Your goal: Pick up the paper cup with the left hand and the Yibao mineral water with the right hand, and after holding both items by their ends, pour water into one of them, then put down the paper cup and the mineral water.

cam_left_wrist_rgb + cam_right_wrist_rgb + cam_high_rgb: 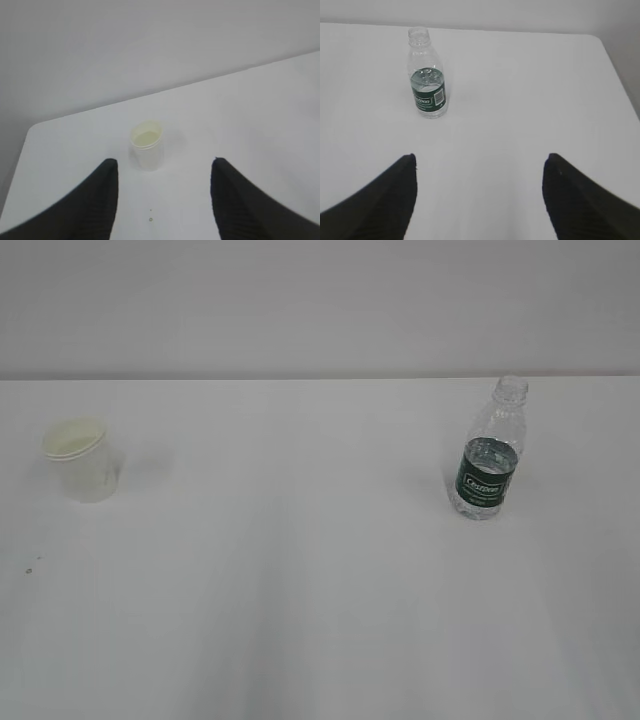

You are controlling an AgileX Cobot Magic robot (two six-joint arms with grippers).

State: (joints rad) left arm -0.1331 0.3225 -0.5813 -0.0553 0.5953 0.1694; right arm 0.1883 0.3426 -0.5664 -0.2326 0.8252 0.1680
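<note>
The paper cup (85,460) is seen upright near the table's (300,590) left edge, the Yibao mineral water (488,455) near its right edge; the left hand (164,172) and right hand (479,172) are held with jaws apart, empty.

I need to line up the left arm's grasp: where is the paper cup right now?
The paper cup stands upright at the far left of the exterior view on the white table, far apart from the water bottle; in the left wrist view it sits ahead of the open left gripper.

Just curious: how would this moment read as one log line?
end | cup upright, put back down | bottle upright, uncapped | left claw open | right claw open
</note>
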